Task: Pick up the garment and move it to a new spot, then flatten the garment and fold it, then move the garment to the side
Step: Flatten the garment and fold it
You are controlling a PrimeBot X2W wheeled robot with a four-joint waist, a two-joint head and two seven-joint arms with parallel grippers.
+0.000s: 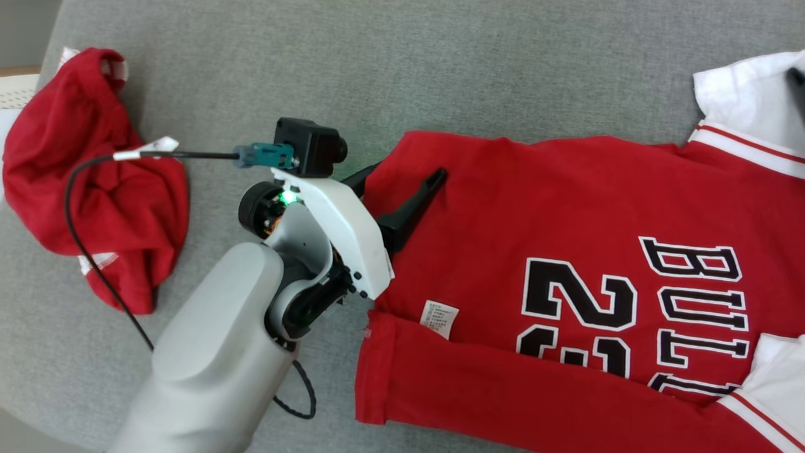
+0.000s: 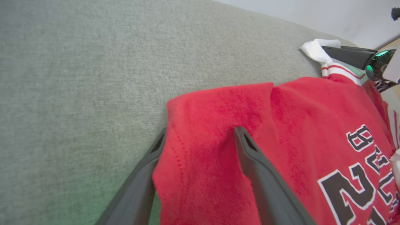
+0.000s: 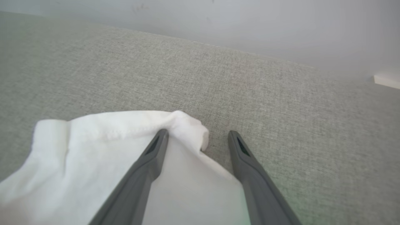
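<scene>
The left gripper (image 2: 200,132) is spread over the jersey (image 1: 534,207) corner, the right gripper (image 3: 197,133) spread at the sleeve (image 3: 93,140). A shallow bite may slip.

Garments: two are lying here, a spread red jersey (image 1: 534,207) at centre-right and a crumpled red garment (image 1: 94,182) at upper left.
Grippers: two are showing, left gripper (image 1: 405,173) and right gripper (image 3: 197,133).
Cables: one black cable (image 1: 207,154) is trailing at left.
Tags: at least two white tags are showing.

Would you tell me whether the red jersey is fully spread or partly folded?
Partly folded: the jersey lies flat, but its near side is turned over onto itself, hiding part of the printed number.
</scene>
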